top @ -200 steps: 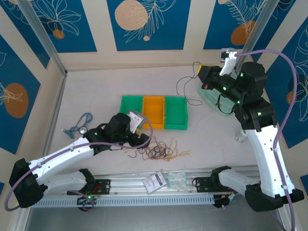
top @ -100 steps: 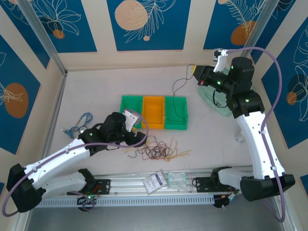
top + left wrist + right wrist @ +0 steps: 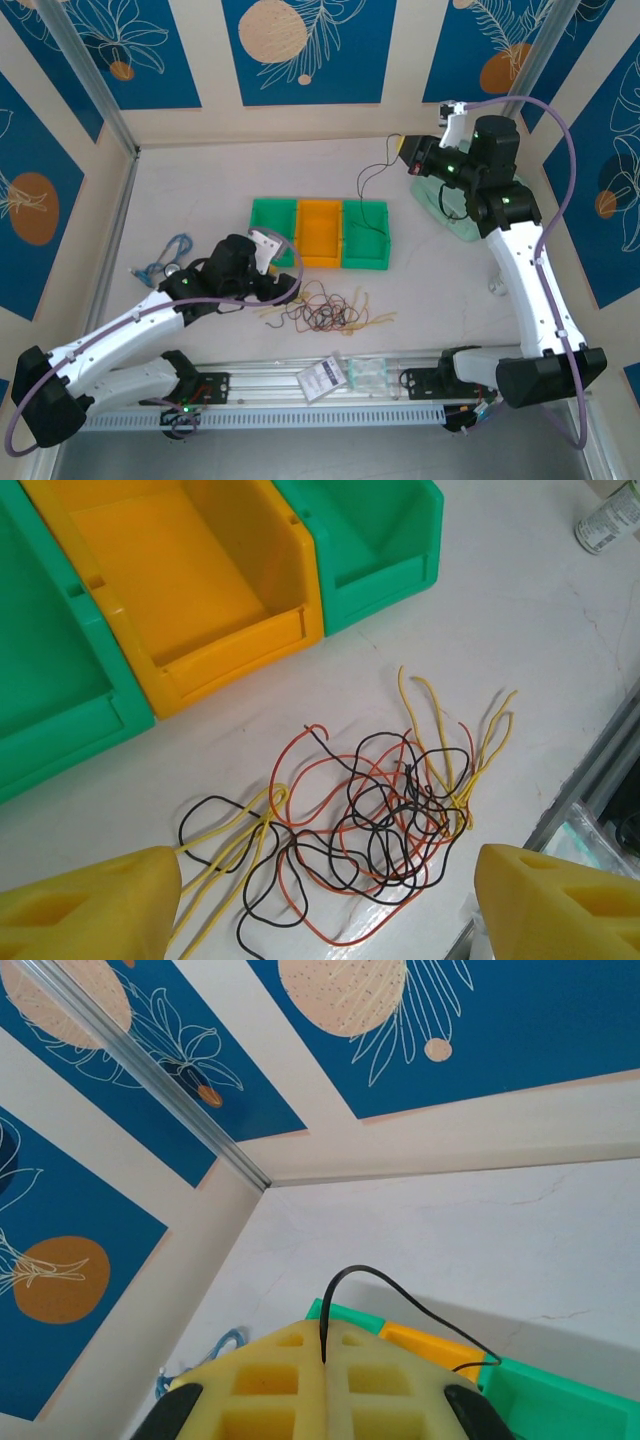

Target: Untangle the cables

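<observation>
One black cable (image 3: 400, 1302) is pinched tight in the right gripper (image 3: 322, 1362) and dangled over the bins (image 3: 320, 262). The tangle (image 3: 380, 820) is seen knotted by the table's (image 3: 200, 190) near edge, under the left gripper (image 3: 325, 905), spread wide and empty. Plenty left, probably.

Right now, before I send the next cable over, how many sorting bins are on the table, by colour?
green bins: 2
orange bin: 1
total: 3
</observation>
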